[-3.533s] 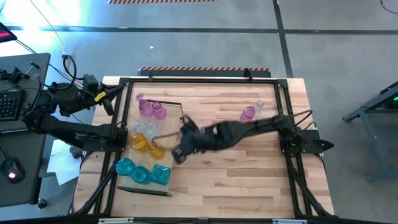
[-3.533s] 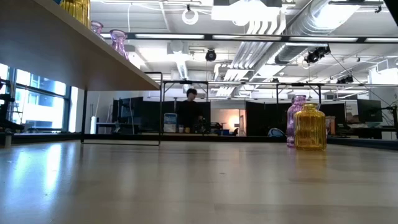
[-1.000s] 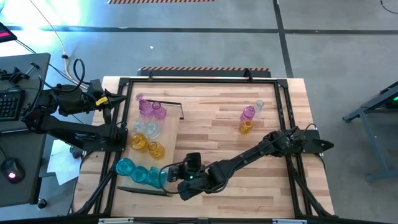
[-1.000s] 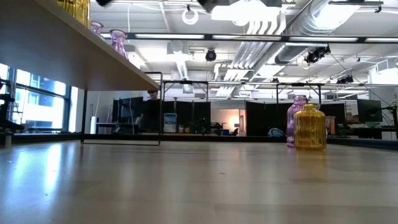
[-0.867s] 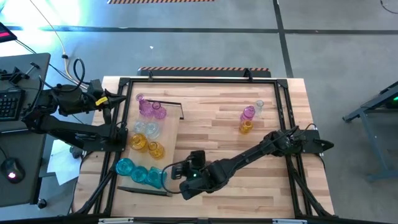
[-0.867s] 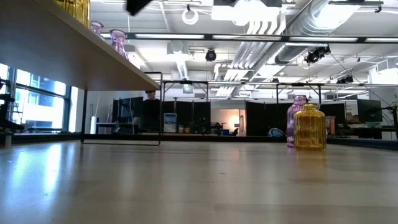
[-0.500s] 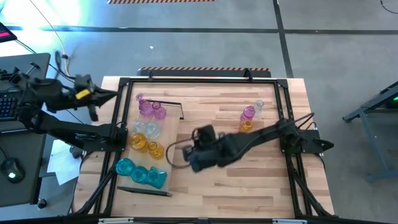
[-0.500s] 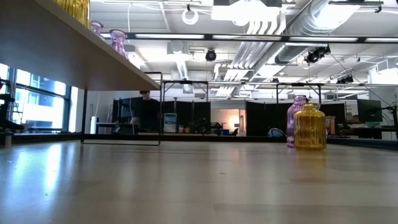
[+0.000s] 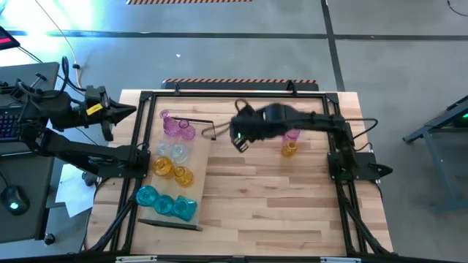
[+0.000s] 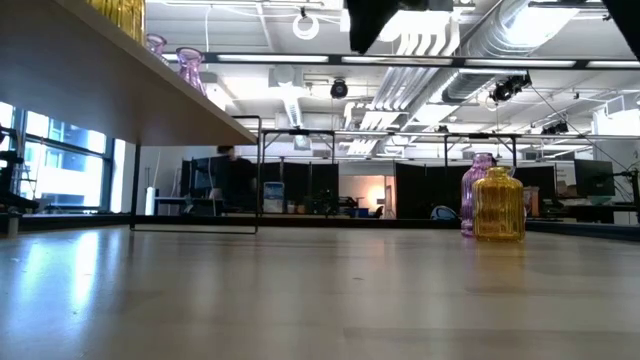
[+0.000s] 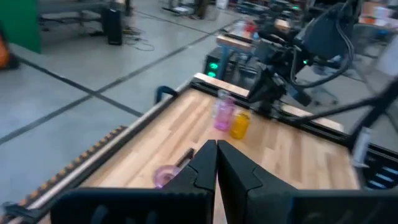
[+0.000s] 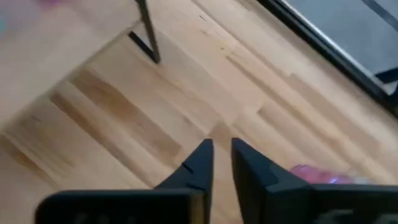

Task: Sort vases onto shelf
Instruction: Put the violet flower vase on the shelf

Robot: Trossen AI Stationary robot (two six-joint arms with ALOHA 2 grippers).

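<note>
Pink [image 9: 178, 127], clear [image 9: 172, 150], amber [image 9: 174, 172] and teal [image 9: 165, 204] vases stand in groups on the light-wood shelf [image 9: 196, 164] at the table's left. A pink vase [image 9: 292, 134] and an amber vase [image 9: 289, 150] stand on the tabletop at the far right, and show in the low view as the amber vase [image 10: 498, 205] with the pink vase [image 10: 479, 185] behind it. My right gripper [image 9: 238, 142] hangs above the table between the shelf's far end and these two, fingers [image 12: 222, 149] a narrow gap apart, holding nothing. My left gripper [image 9: 131, 111] stays shut at the far left corner.
A dark metal rail [image 9: 205, 122] rises at the shelf's far end, close to my right gripper; another [image 9: 170, 224] lies at its near end. A black frame [image 9: 219, 93] runs round the table. Bare wood [image 9: 278, 204] spans the near right.
My right gripper has swung from beside the teal vases at the shelf's near end toward the table's far edge and right, rolling and tipping as it went. My left gripper has drawn back a little toward the left edge and risen.
</note>
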